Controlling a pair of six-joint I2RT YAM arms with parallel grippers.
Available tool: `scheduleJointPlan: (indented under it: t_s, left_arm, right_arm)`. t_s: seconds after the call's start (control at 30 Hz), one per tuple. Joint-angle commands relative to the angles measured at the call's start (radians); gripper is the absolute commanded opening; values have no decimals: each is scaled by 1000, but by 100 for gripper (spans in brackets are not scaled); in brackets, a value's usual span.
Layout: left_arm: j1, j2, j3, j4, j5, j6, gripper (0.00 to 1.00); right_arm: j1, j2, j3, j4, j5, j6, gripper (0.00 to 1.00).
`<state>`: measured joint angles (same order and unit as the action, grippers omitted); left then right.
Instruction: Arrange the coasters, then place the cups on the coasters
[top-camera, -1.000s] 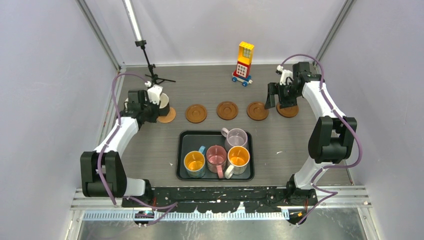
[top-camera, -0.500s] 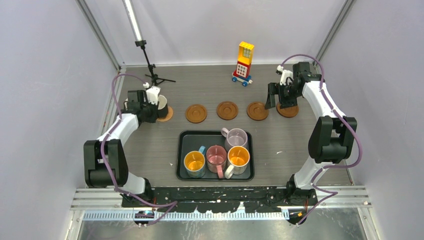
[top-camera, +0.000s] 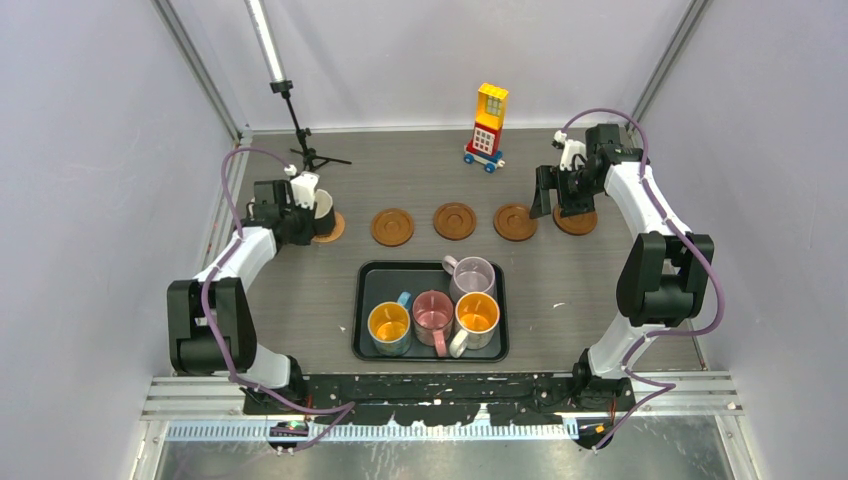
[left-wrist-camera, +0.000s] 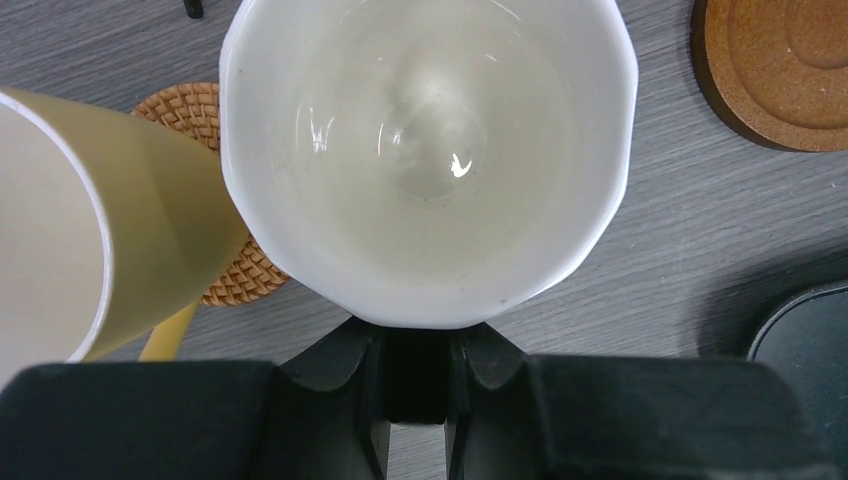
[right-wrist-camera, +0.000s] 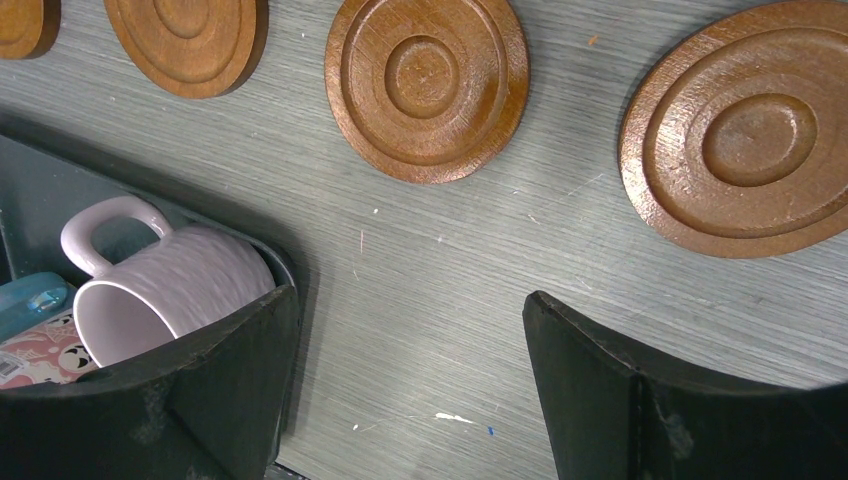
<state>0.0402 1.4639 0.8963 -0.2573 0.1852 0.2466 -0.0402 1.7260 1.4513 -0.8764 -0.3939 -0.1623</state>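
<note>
Grey wood-grain desk (top-camera: 300, 290), boxed in by white walls, carries everything. Wooden coasters (top-camera: 455, 220) with ring grooves lie in a row across its middle. Three sit bare and apart from one another. The rightmost coaster (top-camera: 578, 226) is partly covered, from above, by the right hand (top-camera: 562, 205), whose fingers stand wide apart with nothing between them, over bare desk.

At the row's left end the left hand (left-wrist-camera: 418, 345) is pinched together on the handle of a black mug (left-wrist-camera: 430, 150) with a whitish inside, which is upright, mouth up and empty. Just beside it on the left is a yellow-cream mug (left-wrist-camera: 60, 220). A woven coaster (left-wrist-camera: 240, 275) shows beneath both; whether either mug rests on it I cannot tell.

Nearer the arms, a black tray (top-camera: 390, 280) holds four mugs. A lilac mug (top-camera: 473, 275) is at the far right. In front of it, from left to right, are a blue mug (top-camera: 389, 327) with an orange inside, a pink mug (top-camera: 433, 313) and a whitish mug (top-camera: 477, 315) with an orange inside. The right wrist view catches small printed faces on the pink mug, but too little shows to read.

At the far edge stands a block tower (top-camera: 488, 125), yellow over red with window panels. A lamp stand (top-camera: 297, 130) is in the far left corner.
</note>
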Motion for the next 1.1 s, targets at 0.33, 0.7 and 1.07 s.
scheduleJointPlan:
  t_s: [0.33,0.7,1.07]
  left_arm:
    - [3,-2,67,60,43,28,40]
    - [4,-68,96,-80,59,67,65]
    - [21,-207,212,-427,142,232,90]
  right_arm:
    - [7,7,46,-2,1,-6,87]
    - [6,11,54,-2,0,-11,87]
    - [7,9,55,-3,-15,-14,87]
